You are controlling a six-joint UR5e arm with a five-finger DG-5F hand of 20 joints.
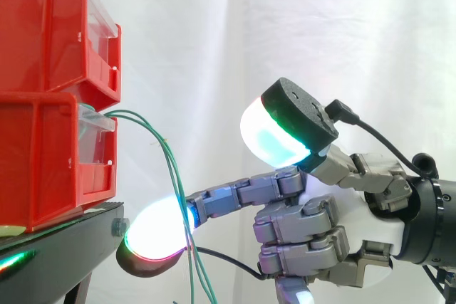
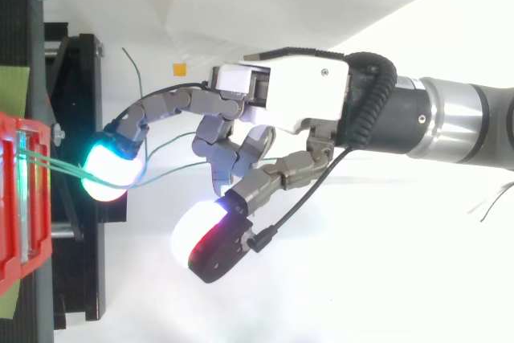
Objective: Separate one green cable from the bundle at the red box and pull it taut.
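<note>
Side view: hand [image 1: 320, 226] unclamped, outstretched fingertip [image 1: 157, 236] against green cables [image 1: 176, 176] by red bin [image 1: 50, 154], thumb [image 1: 278, 129] well clear. Risk: strands drag together, or slip off rounded pad.

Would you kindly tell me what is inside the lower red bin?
Green cables emerge from the lower red bin over its clear front panel and hang down. Whatever else lies inside, and where the cables end there, is hidden by its red wall.

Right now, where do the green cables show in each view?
Side view: the green cables arc out of the red bins at left and drop to the bottom edge.
Top view: they run right from the red bins at the left edge.
Shared landmark: the red bins.
</note>
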